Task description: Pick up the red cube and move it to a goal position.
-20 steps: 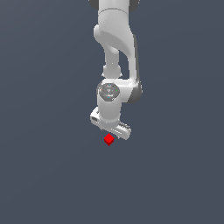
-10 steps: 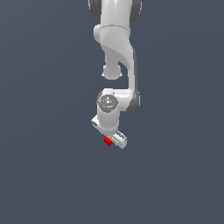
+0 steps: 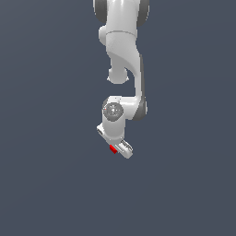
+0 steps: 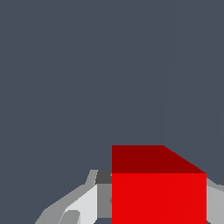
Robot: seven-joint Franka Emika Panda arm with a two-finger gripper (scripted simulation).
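Note:
The red cube (image 3: 113, 149) shows in the exterior view only as a small red sliver under the white gripper (image 3: 116, 146), which hangs straight down from the arm. In the wrist view the red cube (image 4: 159, 192) is large and sits between the two fingers. One grey-white finger (image 4: 87, 203) lies against one side of it and the other finger (image 4: 215, 199) against the opposite side. The gripper (image 4: 159, 212) looks shut on the cube. The fingers are cut off by the frame edge.
A plain dark grey-blue floor (image 3: 50, 184) surrounds the arm. The white arm links (image 3: 124, 50) rise above the gripper toward the top of the exterior view. No goal marker shows.
The gripper has come down over the red cube, so the cube went from fully visible below the fingers to mostly covered between them. The cube has stayed about where it was.

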